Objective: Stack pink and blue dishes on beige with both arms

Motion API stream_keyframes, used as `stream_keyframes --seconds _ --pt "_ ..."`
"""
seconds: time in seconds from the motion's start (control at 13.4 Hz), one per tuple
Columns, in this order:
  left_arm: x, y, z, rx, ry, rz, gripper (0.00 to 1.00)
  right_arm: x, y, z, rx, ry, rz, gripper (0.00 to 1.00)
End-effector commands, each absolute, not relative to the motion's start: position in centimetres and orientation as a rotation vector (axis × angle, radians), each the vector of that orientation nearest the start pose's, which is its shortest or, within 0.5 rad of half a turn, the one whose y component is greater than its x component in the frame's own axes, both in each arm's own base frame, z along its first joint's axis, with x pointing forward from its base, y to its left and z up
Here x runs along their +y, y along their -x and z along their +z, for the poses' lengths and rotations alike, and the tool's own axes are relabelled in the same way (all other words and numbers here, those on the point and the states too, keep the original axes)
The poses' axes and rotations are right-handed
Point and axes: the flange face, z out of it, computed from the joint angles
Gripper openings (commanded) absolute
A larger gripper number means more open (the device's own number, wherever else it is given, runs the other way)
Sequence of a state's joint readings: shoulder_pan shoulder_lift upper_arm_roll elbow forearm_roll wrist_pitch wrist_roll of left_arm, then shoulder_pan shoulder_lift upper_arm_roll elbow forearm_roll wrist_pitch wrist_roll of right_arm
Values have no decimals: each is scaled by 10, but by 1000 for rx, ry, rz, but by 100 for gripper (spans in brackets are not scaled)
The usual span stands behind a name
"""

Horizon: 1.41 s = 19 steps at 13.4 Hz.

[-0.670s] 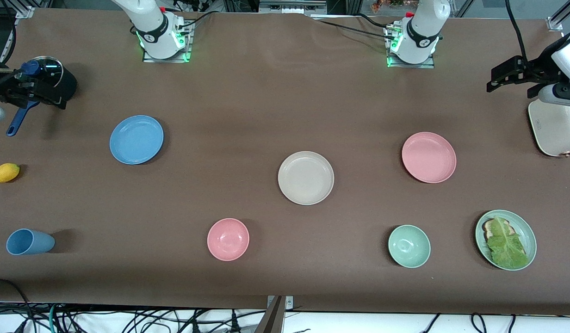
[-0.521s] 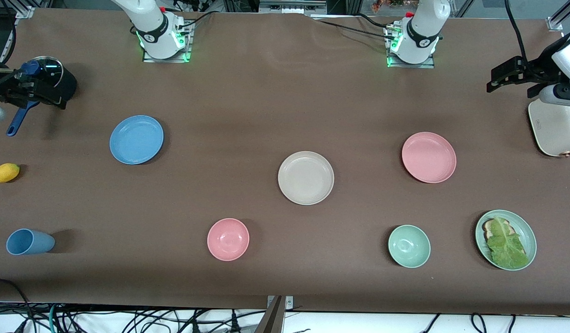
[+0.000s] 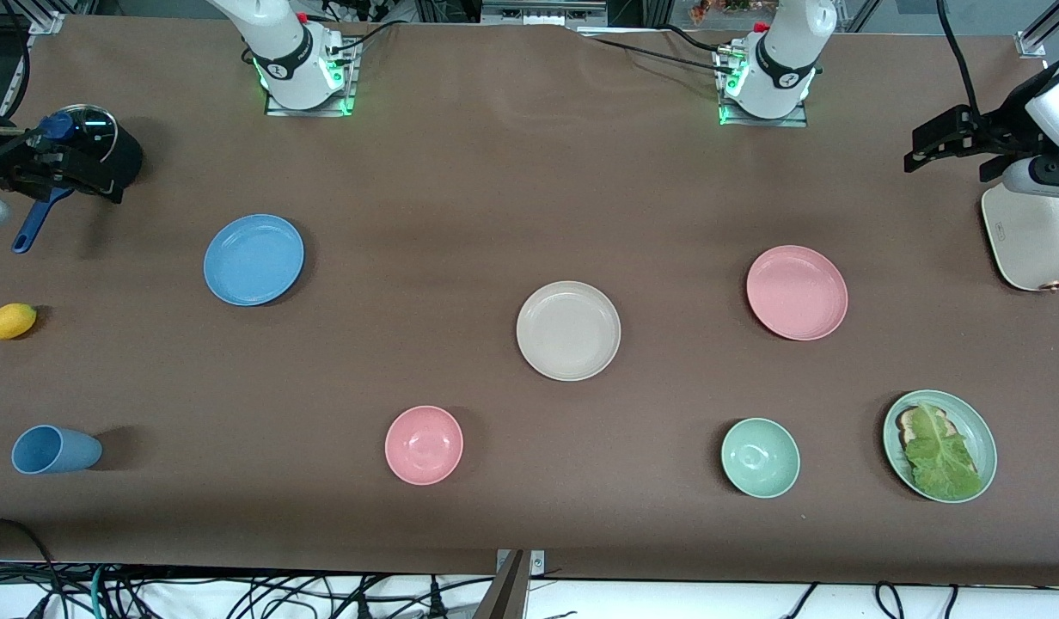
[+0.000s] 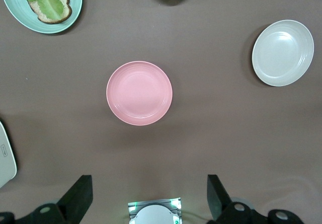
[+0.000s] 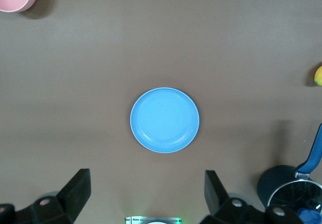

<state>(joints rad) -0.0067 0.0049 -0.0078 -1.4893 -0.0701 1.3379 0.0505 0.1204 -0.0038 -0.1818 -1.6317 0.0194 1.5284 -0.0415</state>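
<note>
The beige plate [image 3: 569, 330] lies mid-table, also seen in the left wrist view as the beige plate [image 4: 283, 53]. The pink plate [image 3: 797, 292] lies toward the left arm's end, and the blue plate [image 3: 254, 260] toward the right arm's end. All three are bare and apart. My left gripper [image 3: 946, 137] hangs high next to the toaster, open and holding nothing. Its own camera shows the left gripper [image 4: 148, 199] looking down on the pink plate [image 4: 139, 93]. My right gripper [image 3: 65, 172] hangs high over the pot, open; the right gripper [image 5: 146, 194] looks down on the blue plate [image 5: 164, 120].
Nearer the front camera stand a pink bowl [image 3: 424, 444], a green bowl [image 3: 760, 457], a green plate with toast and lettuce [image 3: 976, 430] and a tipped blue cup [image 3: 55, 450]. A yellow fruit [image 3: 9, 321], a dark pot [image 3: 108, 150] and a cream toaster [image 3: 1032, 245] sit at the table's ends.
</note>
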Motion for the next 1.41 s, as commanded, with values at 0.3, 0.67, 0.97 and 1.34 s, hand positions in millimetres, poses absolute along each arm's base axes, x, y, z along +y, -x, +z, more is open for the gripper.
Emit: stream_keyframes --seconds 0.3,0.67,0.97,1.34 --pt "-18 -530 645 114 3204 230 100 -33 -544 600 21 3126 143 100" --pt "-18 -531 644 113 3203 232 100 -31 -543 602 17 3126 143 100" --pt "-19 -531 643 121 3202 235 100 -39 -543 601 38 3124 141 100" --pt "-18 -531 644 116 3203 232 100 -34 -543 601 29 3125 141 100"
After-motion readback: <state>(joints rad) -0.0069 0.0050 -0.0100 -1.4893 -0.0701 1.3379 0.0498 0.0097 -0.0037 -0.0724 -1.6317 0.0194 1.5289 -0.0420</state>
